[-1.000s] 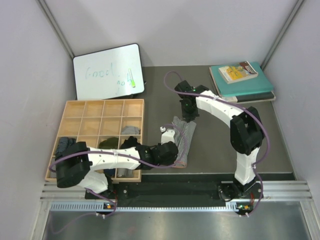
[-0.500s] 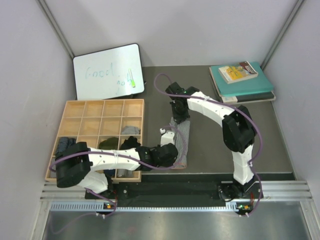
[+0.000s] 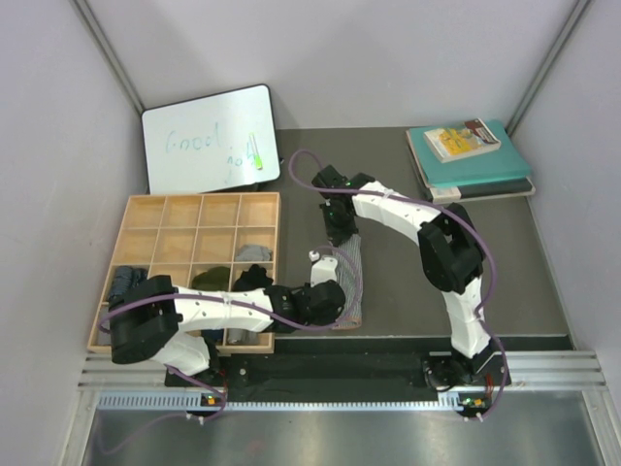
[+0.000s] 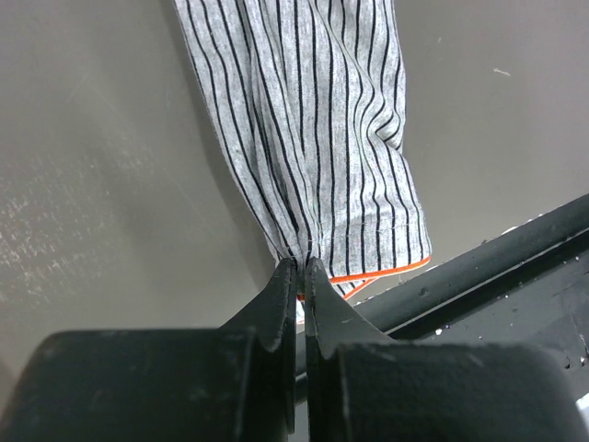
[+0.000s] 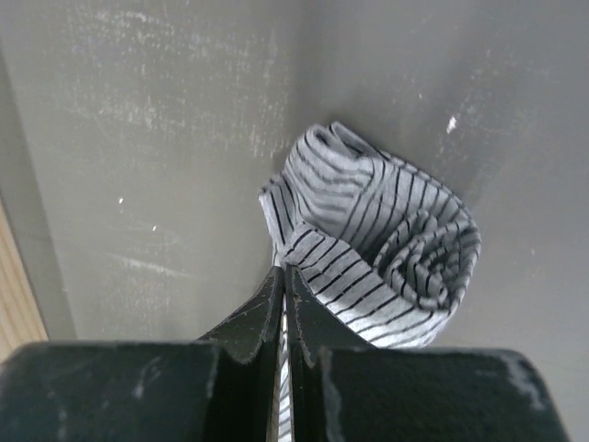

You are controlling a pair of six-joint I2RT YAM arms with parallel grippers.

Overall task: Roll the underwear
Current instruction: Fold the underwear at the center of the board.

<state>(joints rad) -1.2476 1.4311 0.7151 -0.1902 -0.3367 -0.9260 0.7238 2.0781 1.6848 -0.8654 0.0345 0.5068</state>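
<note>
item: finely grey-and-black striped soft cloth underwear (image 3: 353, 282) stretched on dark table (image 3: 534, 262), far end coiled | right tool (image 5: 283, 272) clamped on coil's edge | left tool (image 4: 300, 267) pinching near hem | step: rolling, partway | next: likely turn coil toward near hem, cloth kept taut

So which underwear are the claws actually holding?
The grey-and-black striped pair on the table, pinched at both ends; the others sit in the wooden tray.

Soft grey striped cloth underwear (image 4: 322, 138), matt scuffed dark grey tabletop (image 5: 138, 138), pale wooden grid tray (image 3: 179, 216) at nine o'clock, glossy whiteboard (image 3: 194, 165)
</note>
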